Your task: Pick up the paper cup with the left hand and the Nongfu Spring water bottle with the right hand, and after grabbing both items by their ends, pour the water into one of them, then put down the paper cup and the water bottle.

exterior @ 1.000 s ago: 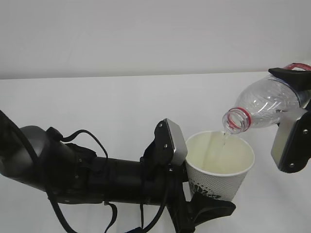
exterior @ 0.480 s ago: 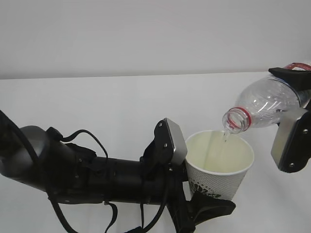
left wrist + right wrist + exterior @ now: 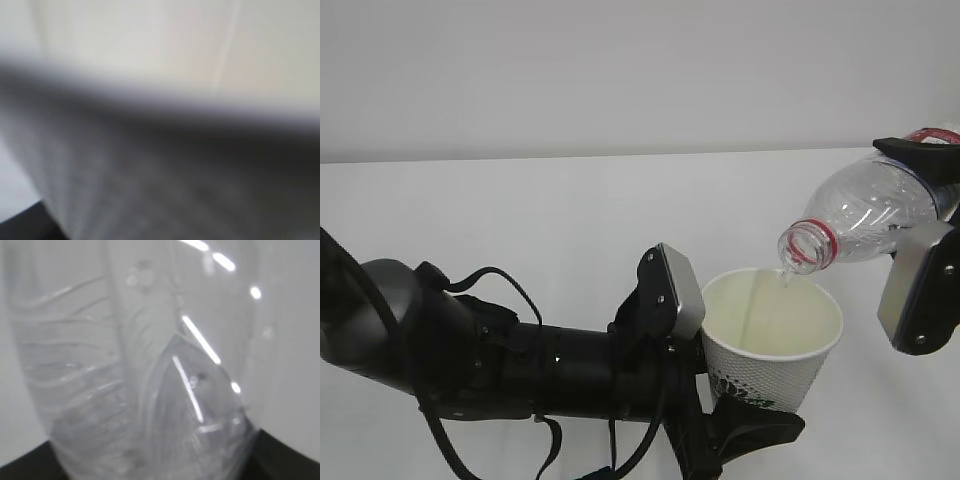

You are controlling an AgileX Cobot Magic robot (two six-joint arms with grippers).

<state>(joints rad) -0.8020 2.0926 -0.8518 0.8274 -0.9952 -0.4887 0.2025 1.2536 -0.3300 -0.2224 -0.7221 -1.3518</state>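
Observation:
In the exterior view my left gripper (image 3: 720, 365) is shut on the lower part of the white paper cup (image 3: 772, 335), which stands upright with its cream inside showing. My right gripper (image 3: 927, 215) is shut on the base end of the clear Nongfu Spring water bottle (image 3: 865, 212). The bottle is tipped with its red-ringed mouth just over the cup's far rim. A thin trickle of water (image 3: 786, 277) falls from the mouth into the cup. Up close and blurred, the paper cup (image 3: 150, 75) fills the left wrist view and the ribbed bottle (image 3: 140, 370) fills the right wrist view, hiding all but the dark tips of both sets of jaws.
The white table (image 3: 570, 210) runs back to a pale wall. My black left arm (image 3: 500, 365) with its looping cables lies across the lower left, above the table.
Both arms, the cup and the bottle stay where they were. The trickle of water from the bottle mouth looks shorter and thinner than a second ago.

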